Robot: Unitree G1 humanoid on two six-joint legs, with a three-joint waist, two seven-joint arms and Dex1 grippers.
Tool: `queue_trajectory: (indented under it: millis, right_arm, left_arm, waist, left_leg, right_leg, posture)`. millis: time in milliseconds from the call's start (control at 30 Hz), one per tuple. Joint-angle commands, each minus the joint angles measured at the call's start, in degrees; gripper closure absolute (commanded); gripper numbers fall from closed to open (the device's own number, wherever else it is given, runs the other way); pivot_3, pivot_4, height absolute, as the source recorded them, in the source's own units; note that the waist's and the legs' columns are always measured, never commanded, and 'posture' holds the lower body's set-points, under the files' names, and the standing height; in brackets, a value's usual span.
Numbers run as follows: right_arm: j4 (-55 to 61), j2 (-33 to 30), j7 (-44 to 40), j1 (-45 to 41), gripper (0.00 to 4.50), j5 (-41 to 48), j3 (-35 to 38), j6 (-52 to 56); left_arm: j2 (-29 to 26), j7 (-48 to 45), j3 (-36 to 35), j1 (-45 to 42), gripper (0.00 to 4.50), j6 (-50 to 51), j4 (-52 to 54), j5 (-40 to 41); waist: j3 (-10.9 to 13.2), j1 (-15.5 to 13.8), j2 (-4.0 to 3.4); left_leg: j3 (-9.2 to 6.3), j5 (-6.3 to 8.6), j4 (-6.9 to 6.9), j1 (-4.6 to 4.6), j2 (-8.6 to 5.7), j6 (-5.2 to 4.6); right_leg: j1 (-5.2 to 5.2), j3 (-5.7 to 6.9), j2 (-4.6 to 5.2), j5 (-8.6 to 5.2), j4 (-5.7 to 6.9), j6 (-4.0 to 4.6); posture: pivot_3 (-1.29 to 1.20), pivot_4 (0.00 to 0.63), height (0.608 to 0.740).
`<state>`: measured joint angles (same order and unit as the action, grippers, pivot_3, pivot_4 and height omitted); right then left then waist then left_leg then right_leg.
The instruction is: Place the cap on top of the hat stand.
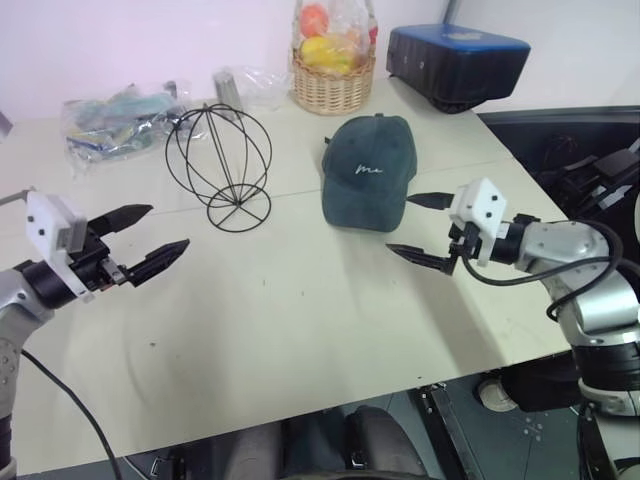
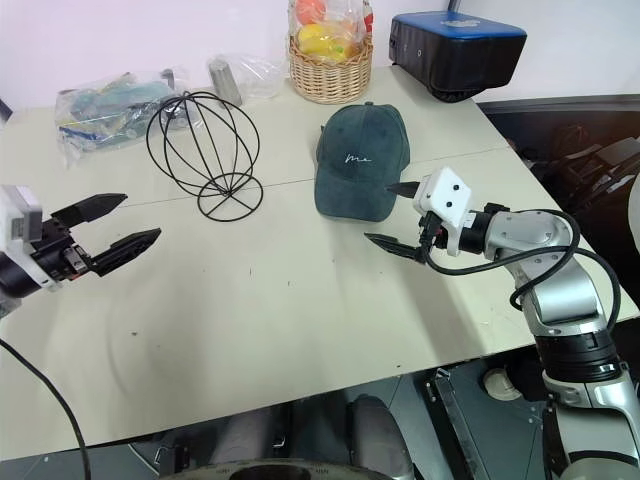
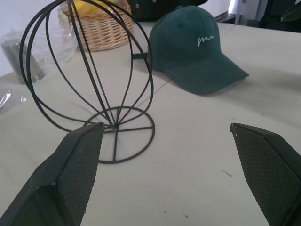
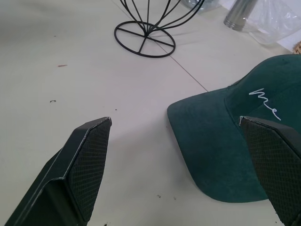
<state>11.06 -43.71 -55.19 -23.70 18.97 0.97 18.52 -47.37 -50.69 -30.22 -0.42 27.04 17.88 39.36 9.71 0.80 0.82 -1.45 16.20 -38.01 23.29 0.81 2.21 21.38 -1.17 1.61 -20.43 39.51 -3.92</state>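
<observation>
- Right gripper (image 2: 392, 214) is hanging wide open and empty just beside the cap's (image 2: 360, 160) brim.
- Left gripper (image 1: 141, 240), equally open, is holding nothing near the hat stand (image 1: 220, 165).
- Cap looks light, soft; its stiffer brim is seeming the likeliest hold.

I'm seeing a cream table (image 1: 300, 330) with a seam line running across its top and a few dark specks on the near part. A wicker basket (image 1: 332, 85) is sitting at the far edge, holding yellow and orange fruit (image 1: 322, 40) under clear plastic wrap. To its right a dark blue box (image 1: 458, 62) is resting at the far right corner. Left of the basket, a small metal cylinder (image 1: 228, 88) is lying in a clear bag. A crumpled plastic bag (image 1: 115, 118) with bluish contents is lying at far left.
</observation>
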Motion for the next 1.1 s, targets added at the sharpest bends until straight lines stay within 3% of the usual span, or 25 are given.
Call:
queue_trajectory:
  millis: [33, 600, 1100]
  right_arm:
    - [2.16, -0.06, 0.54, -0.33, 0.05, 1.07, 1.81, 0.19]
    - [2.67, 0.07, 1.62, -0.3, 0.05, 0.52, 1.73, -0.24]
    - [-1.83, 12.44, 28.5, 3.41, 0.05, -26.57, -6.27, -19.07]
  left_arm:
    - [-0.6, -0.12, -1.26, -0.09, 0.01, -0.55, 1.2, 0.28]
    - [-0.07, 0.86, -0.49, -1.27, 0.01, -0.45, 1.12, 0.46]
    - [2.7, 5.23, -1.16, -4.49, 0.01, 0.7, -0.02, 1.93]
  waist:
    - [0.0, 0.02, 0.0]
    - [0.0, 0.01, 0.0]
    - [-0.01, -0.03, 0.02]
  left_leg:
    - [0.0, 0.0, 0.0, 0.0, 0.0, 0.0]
    - [0.0, 0.0, 0.0, 0.0, 0.0, 0.0]
    - [0.01, -0.01, -0.03, 0.0, -0.02, 0.01]
  right_leg:
    - [0.0, 0.0, 0.0, 0.0, 0.0, 0.0]
    - [0.0, 0.0, 0.0, 0.0, 0.0, 0.0]
    - [0.02, -0.01, -0.01, 0.0, 0.05, 0.0]
  posture:
    - [0.0, 0.15, 0.74]
    - [0.0, 0.15, 0.74]
    - [0.0, 0.15, 0.74]
